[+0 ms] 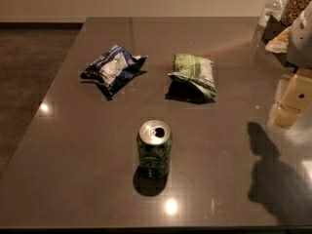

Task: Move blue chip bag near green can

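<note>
The blue chip bag (113,68) lies crumpled on the dark table (63,145), left of centre and towards the back. The green can (154,149) stands upright with its silver top open, nearer the front at the centre. The bag is well apart from the can, behind it and to its left. My gripper (291,100) is at the right edge of the view, a cream-coloured piece under the white arm (303,38), hovering above the table, far to the right of both bag and can. It holds nothing that I can see.
A light green and white snack bag (194,73) lies behind the can, to the right of the blue bag. Bottles and jars (287,6) stand at the back right corner. The table's left edge drops to brown carpet (29,67).
</note>
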